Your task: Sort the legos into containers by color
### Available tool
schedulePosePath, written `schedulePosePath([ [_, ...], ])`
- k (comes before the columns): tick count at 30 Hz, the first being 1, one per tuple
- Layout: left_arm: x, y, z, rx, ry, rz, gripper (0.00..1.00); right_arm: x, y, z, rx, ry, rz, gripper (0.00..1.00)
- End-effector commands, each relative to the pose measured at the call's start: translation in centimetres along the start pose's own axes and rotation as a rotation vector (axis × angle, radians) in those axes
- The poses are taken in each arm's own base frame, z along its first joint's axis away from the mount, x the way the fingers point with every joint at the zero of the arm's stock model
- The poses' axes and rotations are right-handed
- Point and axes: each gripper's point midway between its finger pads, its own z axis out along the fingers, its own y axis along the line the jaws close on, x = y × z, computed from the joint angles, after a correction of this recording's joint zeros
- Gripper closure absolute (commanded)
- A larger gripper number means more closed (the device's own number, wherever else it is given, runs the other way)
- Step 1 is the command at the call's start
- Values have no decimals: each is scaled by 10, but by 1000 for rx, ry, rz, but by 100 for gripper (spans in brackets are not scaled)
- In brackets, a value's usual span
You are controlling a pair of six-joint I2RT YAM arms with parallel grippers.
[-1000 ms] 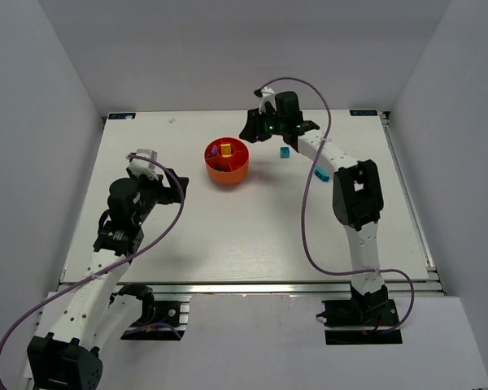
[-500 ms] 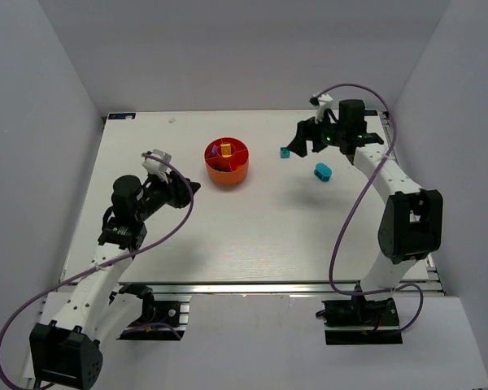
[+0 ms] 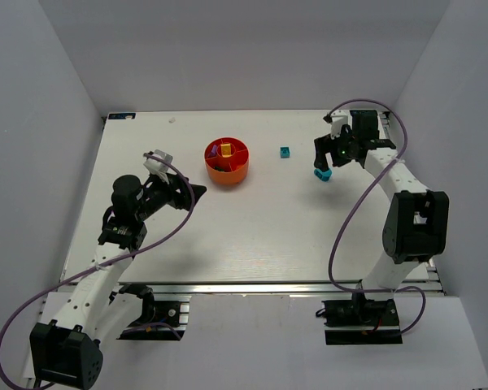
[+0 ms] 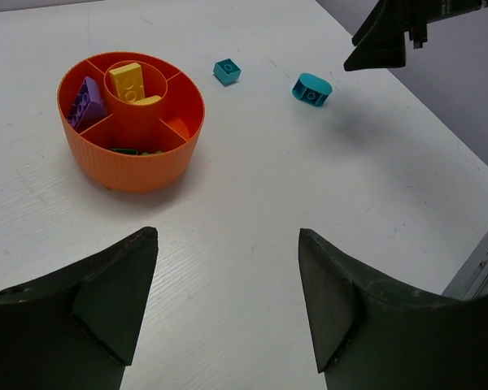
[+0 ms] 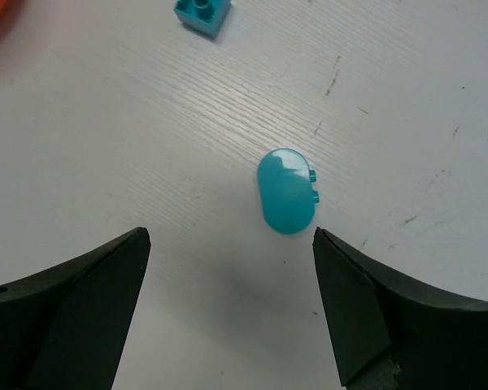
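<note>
A white, wood-grained table (image 3: 252, 236) fills the floor of a box of plain pale grey walls (image 3: 228, 57), with a few dark scuffs on its right part. The orange divided bowl (image 4: 138, 166) stands left of centre toward the far edge. Its hub holds a yellow brick (image 4: 128, 80) and a left wedge holds a purple brick (image 4: 84, 99). A dark piece low in a near wedge is hard to make out. To the bowl's right a square cyan brick (image 3: 285, 152) lies on the table, cut off by the top edge of the right wrist view. The left arm bends at the elbow and points at the bowl from short of it, its left pincer (image 4: 228, 244) released and holding nothing. The right arm reaches far out with its wrist turned down, the right pincer (image 5: 229, 244) spread wide over a rounded cyan brick (image 5: 285, 192) without touching it.
</note>
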Motion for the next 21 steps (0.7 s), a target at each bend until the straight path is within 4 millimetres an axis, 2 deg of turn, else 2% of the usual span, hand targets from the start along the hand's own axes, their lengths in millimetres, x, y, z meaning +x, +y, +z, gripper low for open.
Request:
schedulePosePath([
  [1, -8, -9, 0, 42, -22, 15, 20, 4, -22, 5, 74, 57, -60, 14],
  [11, -4, -18, 3, 109, -15, -13, 16, 10, -33, 37, 32, 101, -102, 18],
  [21, 4, -14, 11, 94, 28, -113, 19, 39, -35, 60, -14, 194, -109, 21],
])
